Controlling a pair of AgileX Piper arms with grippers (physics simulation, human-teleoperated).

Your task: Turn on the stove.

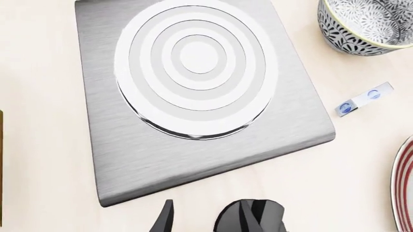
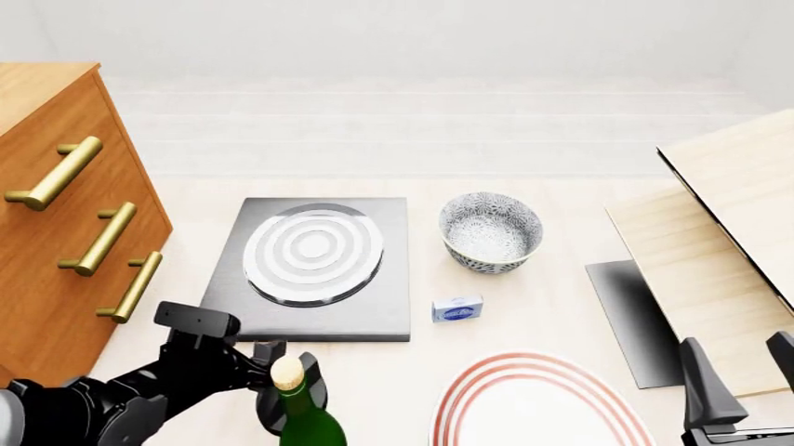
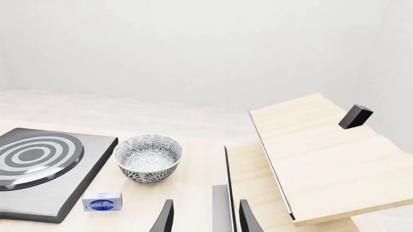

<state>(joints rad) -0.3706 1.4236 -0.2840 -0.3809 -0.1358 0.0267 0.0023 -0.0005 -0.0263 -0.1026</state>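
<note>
**Stove left of centre, both claws low and back**

The stove lay flat on the counter, left of centre, burner rings up, nothing on top. Its left edge ran close beside the wooden drawer cabinet, a narrow strip of counter between. On its right, open counter, then the patterned bowl apart from the slab's far right part, and a small blue-labelled box just off the near right corner. White plate with red rings sat nearer, well apart from the stove. Dark flat sheet lay far right under the tilted wooden board.

Left claw hovered just short of the stove's near edge, fingers parted, holding nothing; green bottle right beside it. Right claw sat at the near right corner, fingers apart, empty.
</note>
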